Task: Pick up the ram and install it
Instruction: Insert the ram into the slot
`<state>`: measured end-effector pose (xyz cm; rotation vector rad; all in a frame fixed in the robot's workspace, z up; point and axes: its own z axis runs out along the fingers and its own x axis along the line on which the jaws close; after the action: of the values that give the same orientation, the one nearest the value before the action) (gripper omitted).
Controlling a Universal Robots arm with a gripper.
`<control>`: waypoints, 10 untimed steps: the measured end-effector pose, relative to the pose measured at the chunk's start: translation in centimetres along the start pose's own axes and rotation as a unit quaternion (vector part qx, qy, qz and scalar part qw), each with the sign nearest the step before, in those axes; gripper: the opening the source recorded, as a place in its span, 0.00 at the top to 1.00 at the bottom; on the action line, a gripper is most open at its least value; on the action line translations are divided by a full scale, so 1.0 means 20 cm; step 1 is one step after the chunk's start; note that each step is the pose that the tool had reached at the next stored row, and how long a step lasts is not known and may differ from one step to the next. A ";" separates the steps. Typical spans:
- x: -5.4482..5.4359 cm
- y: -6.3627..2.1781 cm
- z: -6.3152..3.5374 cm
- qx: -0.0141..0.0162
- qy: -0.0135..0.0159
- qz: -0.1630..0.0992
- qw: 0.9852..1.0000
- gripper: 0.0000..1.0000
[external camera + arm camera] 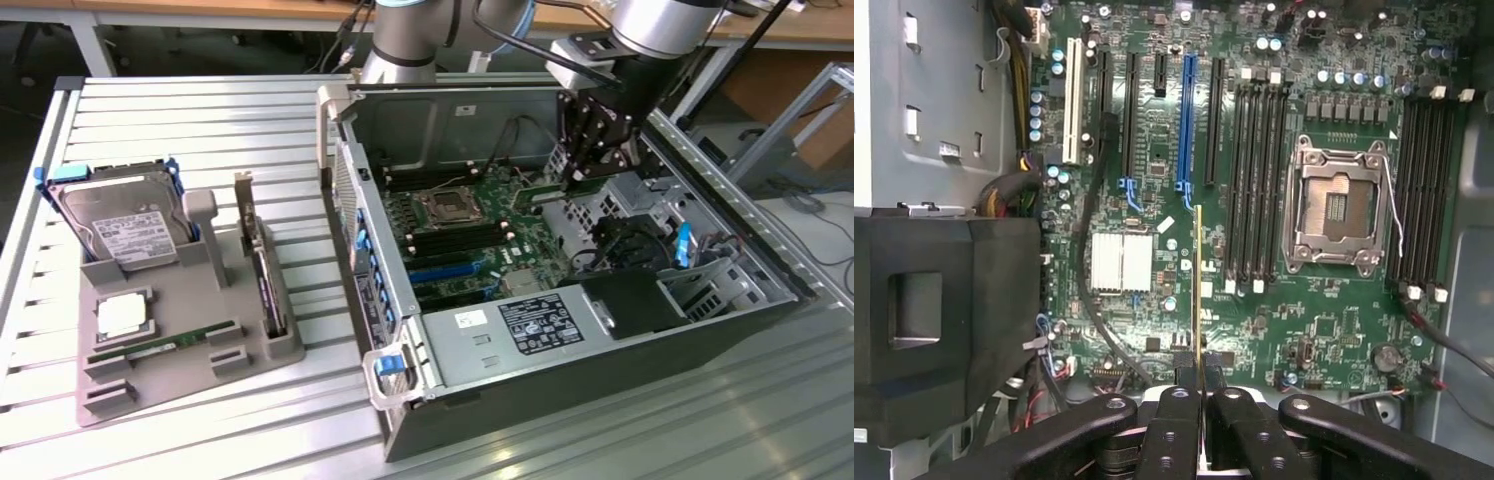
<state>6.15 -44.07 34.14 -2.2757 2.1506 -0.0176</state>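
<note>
Green and thin, the ram (1199,290) is pinched edge-on between the fingers (1179,405) of the gripper (589,170), which hangs inside the open computer case (747,255) above the motherboard (1334,330), right of centre in the exterior view. Judged from here, the stick could meet the black memory slots (1254,180) tilted or off-line and jam, or slip in so narrow a grip. It shows as a long straight sliver with a pale yellowish edge.
</note>
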 end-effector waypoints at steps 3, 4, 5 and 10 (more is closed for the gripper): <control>0.00 0.000 0.013 0.000 0.000 0.000 1.000 0.88; 0.00 0.000 0.019 0.000 0.000 0.000 1.000 0.88; 0.00 0.000 0.023 0.000 0.000 0.000 1.000 0.88; 0.00 0.001 0.045 0.000 0.000 0.000 1.000 0.88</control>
<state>6.15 -44.07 33.24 -2.2757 2.1506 -0.0177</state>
